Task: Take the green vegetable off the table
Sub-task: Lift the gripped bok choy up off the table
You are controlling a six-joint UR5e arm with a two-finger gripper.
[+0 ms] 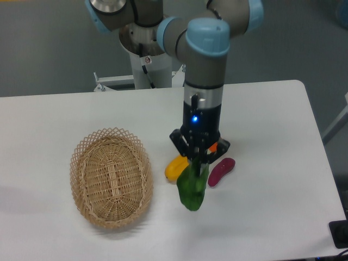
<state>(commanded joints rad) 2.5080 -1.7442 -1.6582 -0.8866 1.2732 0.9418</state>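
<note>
Though glossy and probably slick, looks light and fairly stiff, this green vegetable (191, 189), a hollow toy by the sheen of it. Hangs leaf end down from the gripper (198, 161), near the middle of the table (272, 136), just right of the wicker basket (111, 176) and apparently clear of the tabletop, though the gap beneath cannot be made out for sure. Fingers closed narrow on the upper, stem end, most of that end hidden behind them. Best held there, at the narrow part, where two pads can span it; the broad leaf would likely slide or swing. Hangs slightly tilted, so some risk of pivoting in the grip. Just behind: a yellow vegetable (175, 167) to the left, a purple eggplant (221, 171) to the right, an orange piece (213, 147) mostly hidden.
</note>
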